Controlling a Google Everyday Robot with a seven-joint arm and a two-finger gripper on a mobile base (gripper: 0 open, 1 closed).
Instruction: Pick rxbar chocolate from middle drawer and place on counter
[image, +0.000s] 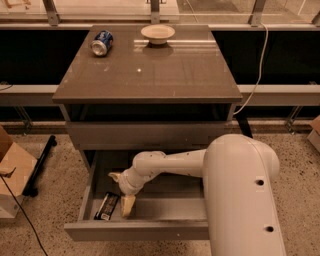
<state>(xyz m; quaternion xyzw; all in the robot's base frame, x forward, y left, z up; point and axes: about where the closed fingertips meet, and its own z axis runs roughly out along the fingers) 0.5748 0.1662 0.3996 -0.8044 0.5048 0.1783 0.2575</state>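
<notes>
The rxbar chocolate (106, 206) is a flat black wrapper lying in the front left of the open middle drawer (140, 231). My gripper (121, 192) is down inside the drawer, just right of the bar, with its cream fingers (127, 205) spread apart and nothing between them. One finger tip rests close beside the bar's right edge. The glossy grey-brown counter (150, 72) is the cabinet top above.
A blue soda can (101, 43) lies on the counter's back left and a white bowl (158, 33) stands at the back middle. The closed grey drawer front (147, 135) sits above the open drawer. A cardboard box (12, 172) is on the floor at left.
</notes>
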